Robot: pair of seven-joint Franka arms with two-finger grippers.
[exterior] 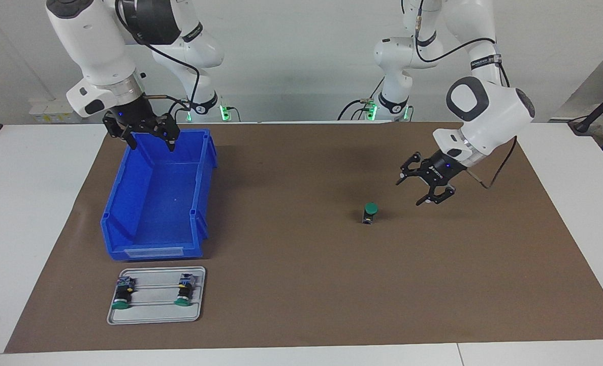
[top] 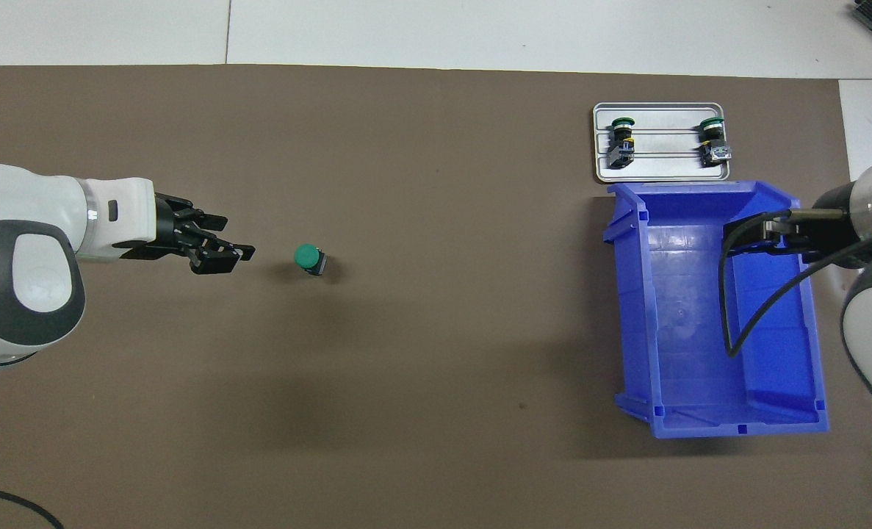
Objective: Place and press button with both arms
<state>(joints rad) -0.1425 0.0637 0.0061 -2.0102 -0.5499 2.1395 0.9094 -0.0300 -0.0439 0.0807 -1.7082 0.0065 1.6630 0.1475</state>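
The button (exterior: 370,212) (top: 308,258) stands alone on the brown mat with its green cap up, toward the left arm's end of the table. My left gripper (exterior: 409,192) (top: 233,239) hangs low over the mat beside the button without touching it. Its fingertips are apart with nothing between them. My right gripper (exterior: 152,145) (top: 744,239) hovers open and empty over the end of the blue bin (exterior: 199,203) (top: 634,308) that is farther from the robots.
A grey tray (exterior: 154,312) (top: 663,165) lies just farther from the robots than the bin. Two more green-capped buttons (exterior: 122,295) (exterior: 184,292) lie on their sides on it. White table borders the brown mat (exterior: 301,284).
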